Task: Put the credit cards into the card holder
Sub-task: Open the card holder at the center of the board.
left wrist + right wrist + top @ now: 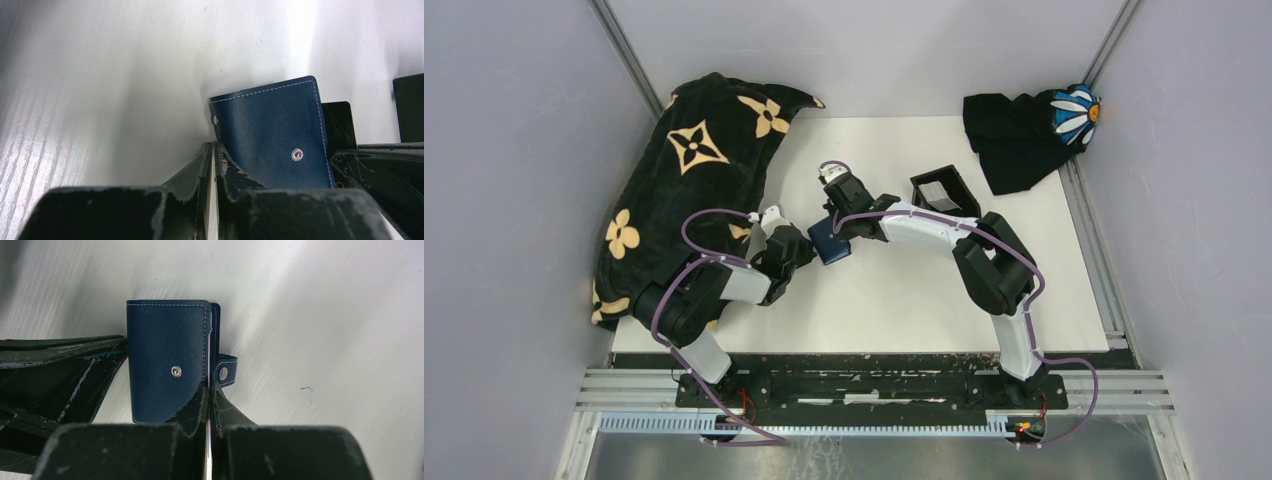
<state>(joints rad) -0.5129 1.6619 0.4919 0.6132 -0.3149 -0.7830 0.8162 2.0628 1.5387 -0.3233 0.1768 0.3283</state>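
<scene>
The navy card holder (829,242) sits at the table's middle, between my two grippers. In the left wrist view the card holder (270,130) shows its stitched cover and a snap stud. Its left edge runs into my left gripper (215,146), which is shut there with a thin pale strip between the fingers. My right gripper (209,384) is shut on a credit card (208,440), seen edge-on as a thin white sliver. The sliver lines up with the open side of the card holder (165,350), beside the loose snap tab (223,373). Other credit cards are out of view.
An open black tray (944,190) stands just behind the right arm. A black flower-patterned cloth (684,200) is heaped along the left edge. A dark cloth with a daisy (1024,135) lies at the back right corner.
</scene>
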